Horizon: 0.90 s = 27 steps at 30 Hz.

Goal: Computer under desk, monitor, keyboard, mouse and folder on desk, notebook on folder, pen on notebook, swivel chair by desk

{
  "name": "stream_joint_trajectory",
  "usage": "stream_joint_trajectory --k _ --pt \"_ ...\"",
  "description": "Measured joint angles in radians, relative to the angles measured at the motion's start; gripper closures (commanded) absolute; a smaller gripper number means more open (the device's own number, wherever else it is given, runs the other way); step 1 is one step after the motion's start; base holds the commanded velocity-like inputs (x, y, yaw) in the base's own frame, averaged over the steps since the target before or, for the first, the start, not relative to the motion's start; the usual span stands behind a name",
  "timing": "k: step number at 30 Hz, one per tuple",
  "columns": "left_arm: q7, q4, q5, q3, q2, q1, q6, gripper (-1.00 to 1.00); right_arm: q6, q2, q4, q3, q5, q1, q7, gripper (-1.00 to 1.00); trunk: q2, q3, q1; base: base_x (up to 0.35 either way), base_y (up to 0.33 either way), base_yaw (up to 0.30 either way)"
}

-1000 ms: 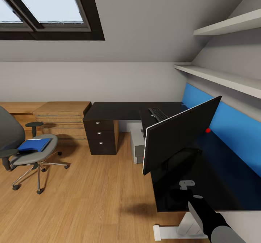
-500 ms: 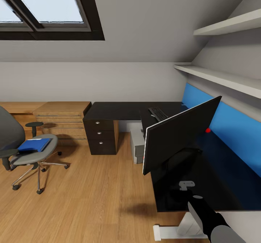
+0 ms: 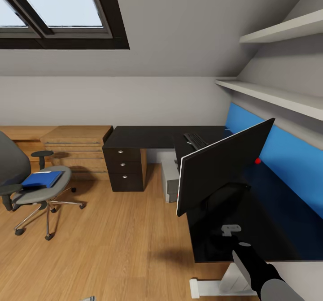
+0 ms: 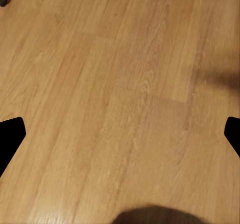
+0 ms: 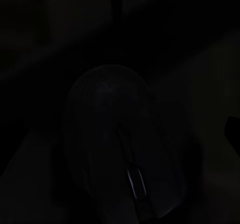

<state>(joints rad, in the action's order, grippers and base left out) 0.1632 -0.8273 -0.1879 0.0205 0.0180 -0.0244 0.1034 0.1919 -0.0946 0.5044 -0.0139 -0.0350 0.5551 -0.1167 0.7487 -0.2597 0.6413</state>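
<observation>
Hanging over bare wood floor (image 4: 125, 73), the left hand (image 4: 120, 134) had its 2 black fingertips (image 4: 10, 136) spread wide to the edges of the left wrist view, with nothing between them. The right arm (image 3: 259, 272) reached up from 5 o'clock in the head view, and the right hand (image 3: 231, 230) hovered low over the glossy black table (image 3: 148, 136). Its wrist camera looked straight down on the mouse (image 5: 117, 144), which lay on the dark tabletop just beneath; that picture was too dark to tell how far the hand was open or whether it touched the mouse.

The monitor (image 3: 224, 166) stood on the table, tilted, just beyond the right hand at 12 o'clock. The keyboard (image 3: 195, 140) lay on the table behind the monitor, at about 11 o'clock from it. The computer (image 3: 171, 183) stood on the floor under the table, at 9 o'clock from the monitor. The swivel chair (image 3: 13, 166) stood well apart from the table, at 8 o'clock in the head view, with the blue folder (image 3: 42, 179) lying flat on its seat. A dresser (image 3: 76, 146) stood against the wall between the chair and the table's 3 drawers (image 3: 124, 166).
</observation>
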Motion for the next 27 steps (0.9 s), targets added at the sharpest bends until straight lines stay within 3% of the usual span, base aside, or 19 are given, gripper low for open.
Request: stream_joint_trajectory --k 10,18,27 --pt "0.000 -0.001 0.000 0.001 0.000 0.000 0.000 -1.00 0.000 0.000 0.000 0.000 0.001 0.000 0.000 -1.00 0.070 -0.031 0.038 0.000 0.000 0.000" --pt "0.000 0.000 0.000 0.001 0.000 0.000 0.000 -1.00 0.000 0.000 0.000 0.000 0.002 0.000 0.001 -1.00 0.070 -0.032 0.038 0.000 0.000 0.000" --pt "0.001 0.000 0.000 0.000 0.000 0.000 0.000 -1.00 0.000 0.000 0.000 0.000 0.002 0.000 0.001 -1.00 0.133 -0.060 0.073 0.000 0.000 0.000"
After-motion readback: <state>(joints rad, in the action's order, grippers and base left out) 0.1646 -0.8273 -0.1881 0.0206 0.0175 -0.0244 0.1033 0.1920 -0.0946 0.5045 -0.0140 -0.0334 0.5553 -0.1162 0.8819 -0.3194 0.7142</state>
